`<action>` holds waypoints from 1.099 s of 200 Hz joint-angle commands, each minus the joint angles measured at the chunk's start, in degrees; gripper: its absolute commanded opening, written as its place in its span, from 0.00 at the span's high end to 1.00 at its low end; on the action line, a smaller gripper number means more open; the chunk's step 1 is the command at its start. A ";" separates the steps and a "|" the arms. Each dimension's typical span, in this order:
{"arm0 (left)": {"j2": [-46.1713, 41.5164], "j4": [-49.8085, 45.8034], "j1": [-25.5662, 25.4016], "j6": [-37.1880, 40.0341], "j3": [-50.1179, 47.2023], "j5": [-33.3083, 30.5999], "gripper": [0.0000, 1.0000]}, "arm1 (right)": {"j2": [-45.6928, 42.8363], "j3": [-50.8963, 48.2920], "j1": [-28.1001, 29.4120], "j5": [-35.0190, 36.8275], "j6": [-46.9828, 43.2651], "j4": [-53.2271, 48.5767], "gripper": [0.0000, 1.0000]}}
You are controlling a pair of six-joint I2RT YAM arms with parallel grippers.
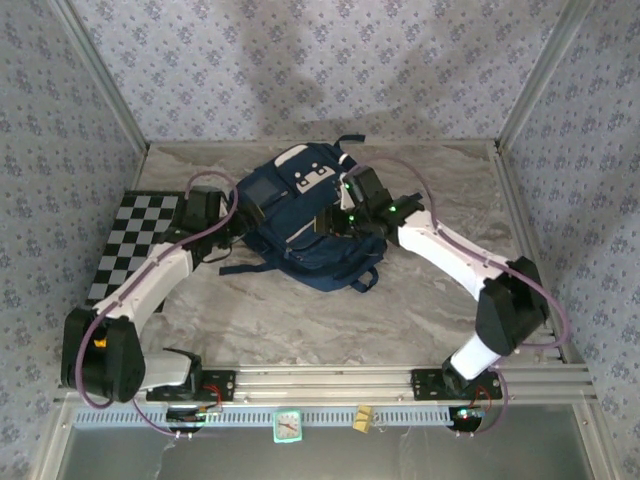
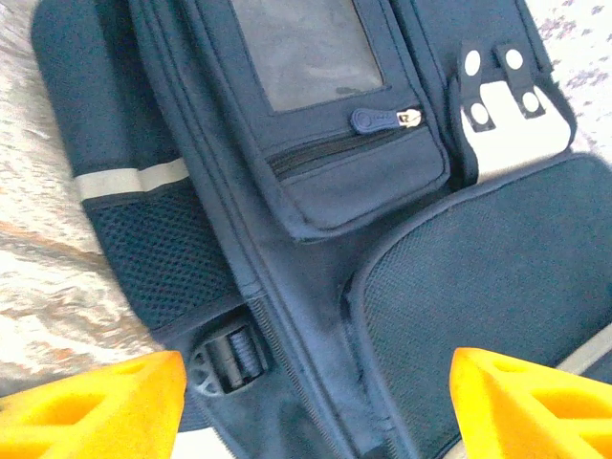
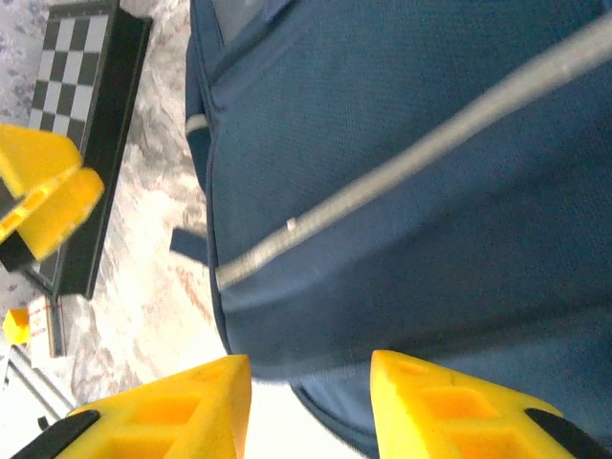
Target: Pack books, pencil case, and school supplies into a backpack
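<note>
No lettering, number or brand can be read. The large navy blue fabric backpack [image 1: 300, 225] carries a pale grey patch [image 2: 507, 129] with white studs and a clear window pocket [image 2: 306, 48], and neither shows any writing. The small teal-framed square item [image 1: 288, 426] and the small yellow tag [image 1: 363, 418] on the near rail are too small to make out.

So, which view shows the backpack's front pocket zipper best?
The left wrist view: the zipper pull is close and sharp. The top external view shows the whole backpack, the zipper too small to tell. The right wrist view shows another part, fabric and a stripe.
</note>
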 commanded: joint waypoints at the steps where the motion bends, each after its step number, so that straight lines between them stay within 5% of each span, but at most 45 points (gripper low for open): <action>1: 2.87 7.49 1.54 -6.04 -0.12 4.85 0.28 | 3.70 3.91 -0.06 2.23 0.76 0.85 0.61; 63: 10.54 11.30 2.95 -8.93 0.87 6.07 0.28 | 6.96 2.72 -2.28 2.95 1.15 2.07 0.61; 80: 11.39 16.86 1.60 -10.72 0.21 8.31 0.30 | 7.03 2.19 -2.41 3.24 1.11 1.57 0.61; 135: 13.18 12.93 -3.63 -8.46 3.40 6.59 0.33 | 6.52 1.15 -3.22 2.70 1.11 1.28 0.61; 220: 16.58 14.05 -8.83 -15.56 5.51 7.46 0.63 | 8.66 4.05 -6.51 2.77 -2.09 -0.08 0.62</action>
